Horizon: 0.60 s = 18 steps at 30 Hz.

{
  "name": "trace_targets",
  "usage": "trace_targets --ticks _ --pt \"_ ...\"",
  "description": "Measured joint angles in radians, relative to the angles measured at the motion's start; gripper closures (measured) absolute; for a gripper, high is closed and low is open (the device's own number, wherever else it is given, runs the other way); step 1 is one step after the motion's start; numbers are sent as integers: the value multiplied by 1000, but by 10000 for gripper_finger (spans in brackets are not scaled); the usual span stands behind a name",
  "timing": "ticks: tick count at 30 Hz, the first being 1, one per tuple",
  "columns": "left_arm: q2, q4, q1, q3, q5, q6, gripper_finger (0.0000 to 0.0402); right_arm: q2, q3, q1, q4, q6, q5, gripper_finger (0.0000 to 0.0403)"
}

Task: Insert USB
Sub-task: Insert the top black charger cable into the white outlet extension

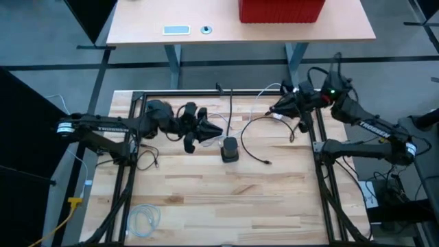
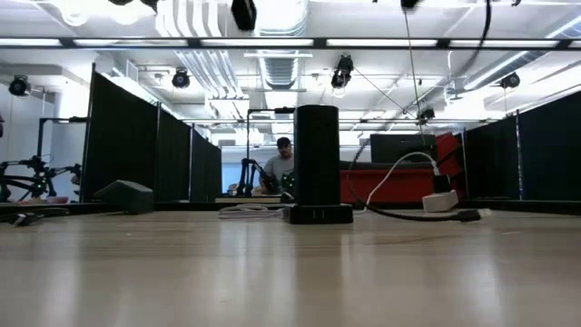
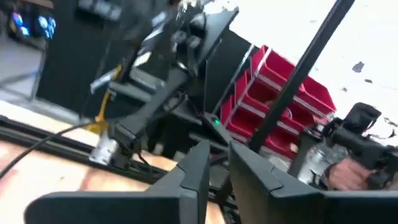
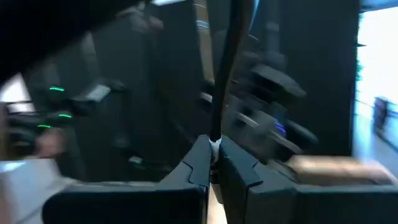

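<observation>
From where I stand, the black upright cylinder of a USB hub [image 1: 230, 149] sits on its flat dark base near the middle of the pale wooden slatted table [image 1: 226, 199], and everything else arranges itself around it. From table height the same tower [image 2: 316, 163] rises in front of the room, with a row of ports along the front of its base.

The left gripper [image 1: 221, 127] hangs high above the table, on the hub's far-left side, fingertips pointing about level, well above the hub and not touching. Its wrist camera shows the two dark fingers [image 3: 193, 177] with a narrow gap between them and nothing in that gap, so the jaws stand slightly parted and empty.

A thin black cable [image 1: 254, 152] curves over the boards to the right of the hub, ending in a small plug [image 1: 267, 162] lying on the wood near the hub's right side, clear of the ports. A white cable [image 2: 399, 171] arcs behind the hub to a white block [image 2: 439, 202].

The right gripper [image 1: 276, 108] is well apart from the hub, toward the far right edge of the table. Its fingers [image 4: 198, 168] are pressed together, with a thin dark cable [image 4: 225, 68] running up from between the tips.

A person [image 2: 281, 168] sits in the room behind the hub.
</observation>
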Motion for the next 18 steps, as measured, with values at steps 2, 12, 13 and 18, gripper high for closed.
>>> trace_targets --ticks 2,12,13,18 --pt "30 -49 0 78 62 -17 281 30 76 65 1 13 -20 400" --pt "212 -233 -6 455 369 -84 170 202 407 356 2 58 -92 400" --pt "242 -232 -9 490 400 -83 160 219 419 370 3 58 -91 400" --pt "345 -220 -22 631 498 -83 142 282 445 424 -2 59 -111 400"
